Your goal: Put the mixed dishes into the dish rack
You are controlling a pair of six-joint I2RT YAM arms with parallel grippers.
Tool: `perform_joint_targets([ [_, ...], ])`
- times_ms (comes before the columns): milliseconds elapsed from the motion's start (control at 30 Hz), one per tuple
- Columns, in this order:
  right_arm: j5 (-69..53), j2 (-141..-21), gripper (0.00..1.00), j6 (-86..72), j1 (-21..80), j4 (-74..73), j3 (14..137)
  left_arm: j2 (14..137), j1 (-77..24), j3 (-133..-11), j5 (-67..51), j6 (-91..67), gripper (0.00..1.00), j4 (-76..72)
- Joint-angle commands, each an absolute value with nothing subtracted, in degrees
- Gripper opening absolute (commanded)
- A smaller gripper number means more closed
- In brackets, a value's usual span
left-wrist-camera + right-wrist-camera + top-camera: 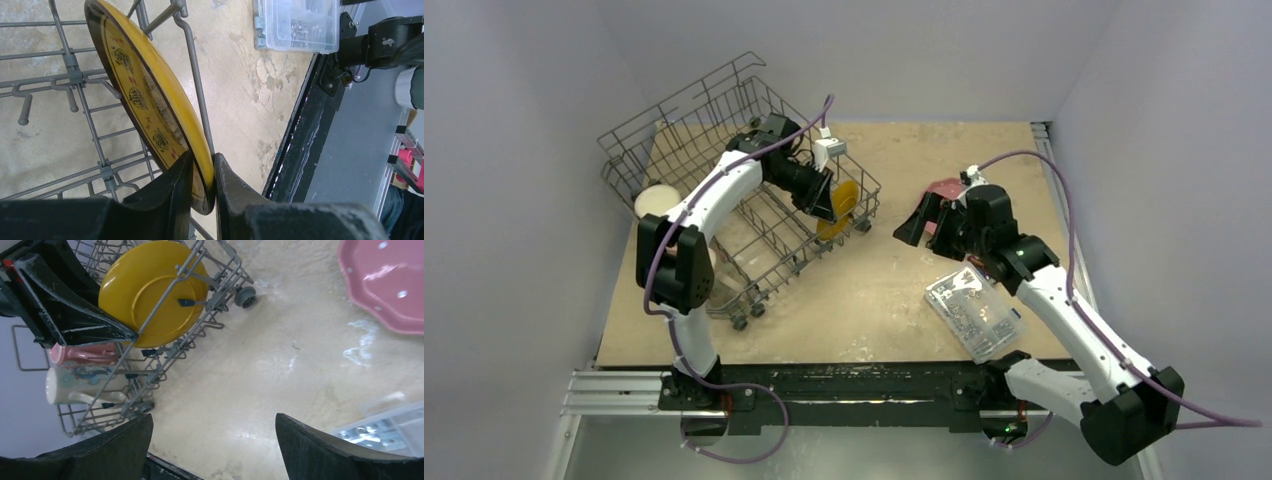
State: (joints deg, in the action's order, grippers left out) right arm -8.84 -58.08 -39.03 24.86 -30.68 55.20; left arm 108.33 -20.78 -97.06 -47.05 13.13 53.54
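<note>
Beige tabletop [874, 290], pale walls [514, 150]; left end effector [202, 159] pinches yellow plate [145, 85], right end effector [214, 420] spread.

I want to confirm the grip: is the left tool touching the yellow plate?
Touching. The left wrist view shows the left tool closed on the yellow plate at its lower rim, one finger pressed on each face, with no gap.

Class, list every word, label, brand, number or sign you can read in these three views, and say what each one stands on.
No text can be read in any view.
On the yellow plate: dark motifs and small red marks, too blurred to read as words.
On the cream mug: a blue drawing, no letters to make out.
On the clear box: no label shows.
</note>
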Motion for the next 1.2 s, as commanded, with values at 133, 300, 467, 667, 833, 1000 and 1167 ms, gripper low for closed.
perform_joint_targets([
  [133,-5.6,-71.7,0.93,-57.8,29.3,-10.1,55.3,105.5,-19.7,-97.7,-42.2,17.3,0.00,53.1],
  [300,-0.2,-81.8,0.89,-65.5,30.6,-9.0,60.9,105.3,-19.7,-97.7,-40.9,17.2,0.00,53.0],
  [467,2.5,-86.9,0.78,-68.8,30.7,-5.4,63.4,105.0,-19.7,-97.5,-40.5,17.4,0.00,53.0],
  [667,4.1,-88.7,0.80,-66.0,30.8,-7.6,67.1,105.9,-19.8,-97.4,-39.6,17.7,0.00,53.1],
  [833,5.6,-87.4,0.81,-66.1,31.2,-7.2,66.7,103.8,-19.8,-95.5,-37.8,17.9,0.00,52.0],
  [1000,4.8,-88.5,0.79,-67.7,31.3,-8.2,67.9,102.3,-19.8,-93.8,-37.5,17.7,0.00,51.1],
  [1167,9.7,-82.4,0.80,-66.8,31.4,-8.5,62.5,101.7,-19.9,-93.3,-35.6,17.1,0.00,50.4],
])
